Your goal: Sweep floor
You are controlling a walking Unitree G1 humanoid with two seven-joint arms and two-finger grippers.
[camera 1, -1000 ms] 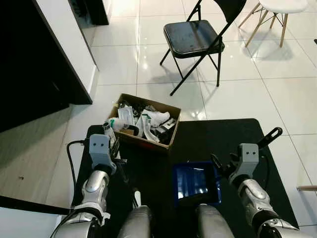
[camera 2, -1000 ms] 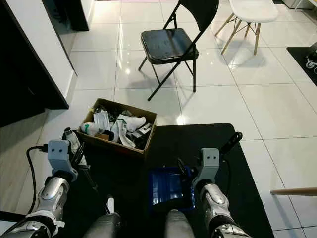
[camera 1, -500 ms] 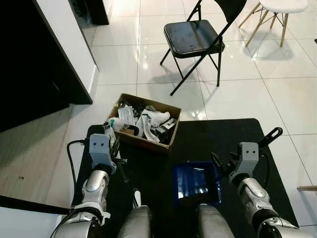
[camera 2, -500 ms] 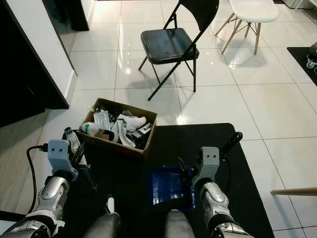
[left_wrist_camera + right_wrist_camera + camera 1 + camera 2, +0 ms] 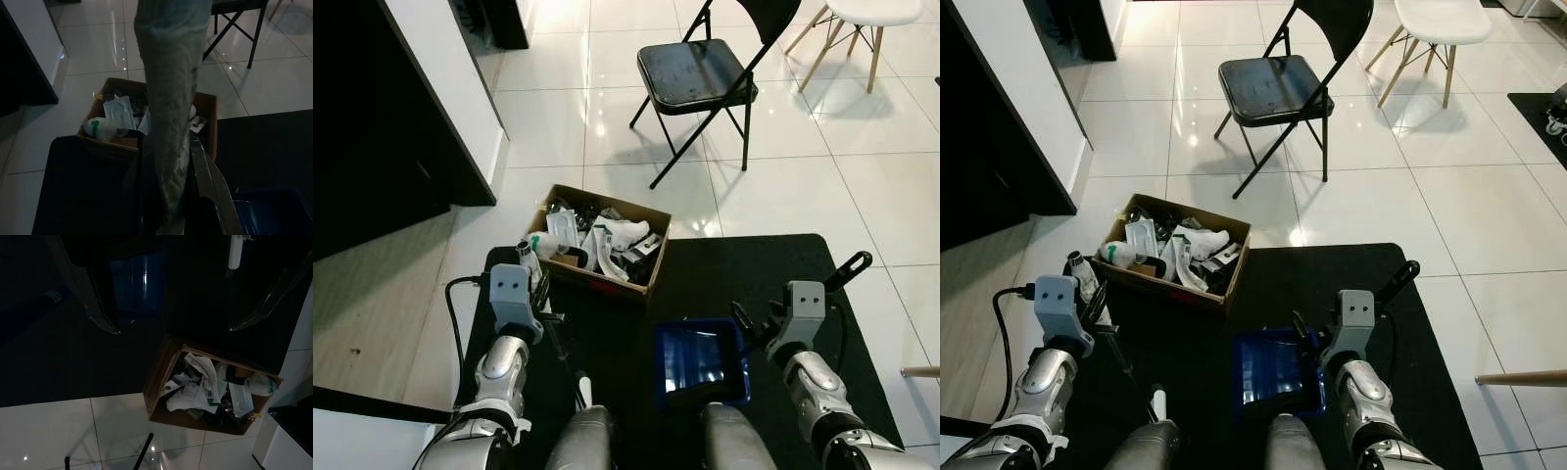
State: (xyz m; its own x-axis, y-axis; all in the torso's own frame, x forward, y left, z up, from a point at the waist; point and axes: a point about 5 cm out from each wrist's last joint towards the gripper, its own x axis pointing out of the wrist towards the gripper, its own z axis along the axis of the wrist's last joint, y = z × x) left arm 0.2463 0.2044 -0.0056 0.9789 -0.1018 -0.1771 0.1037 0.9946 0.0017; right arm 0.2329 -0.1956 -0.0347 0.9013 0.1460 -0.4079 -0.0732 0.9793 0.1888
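I stand on a black mat. A blue dustpan lies on it just ahead of my legs. My right gripper is beside the pan's right edge, and its fingers stand wide apart with nothing between them. My left gripper hangs over the mat's left part, shut on a thick grey handle that rises between its fingers. A thin dark rod runs from it down to a white tip by my left leg. A cardboard box full of rubbish sits on the mat's far left corner.
A black folding chair stands on the glossy tiles beyond the box, with a white chair at the far right. A dark cabinet lines the left side. A wooden stick pokes in at the right edge. A cable loops by my left wrist.
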